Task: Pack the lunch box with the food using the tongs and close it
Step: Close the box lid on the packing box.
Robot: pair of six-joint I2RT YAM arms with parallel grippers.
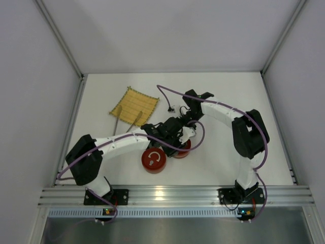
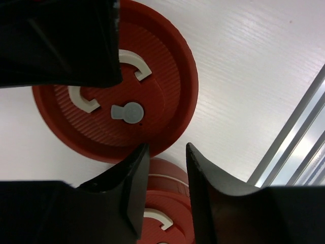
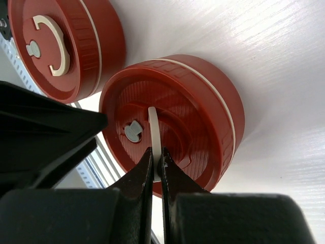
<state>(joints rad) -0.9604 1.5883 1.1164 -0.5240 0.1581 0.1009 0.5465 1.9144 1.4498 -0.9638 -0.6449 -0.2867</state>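
Note:
Two red round lunch box pieces stand side by side, each with a lid on top. On the right-hand one (image 3: 203,112) (image 1: 184,147) the white lid handle (image 3: 155,132) stands upright, and my right gripper (image 3: 156,157) is shut on it. The other piece (image 3: 66,46) (image 1: 154,160) has its handle lying flat. My left gripper (image 2: 166,152) hangs just over the boxes with its jaws narrowly apart and red lid (image 2: 167,203) showing through the gap. The tongs (image 1: 116,124) lie at the near edge of the yellow mat (image 1: 134,104). The food is out of view.
An aluminium rail (image 1: 172,193) runs along the near table edge, close to the boxes. Both arms cross over the table's middle, with purple cables (image 1: 167,91) looping around them. White walls enclose the table.

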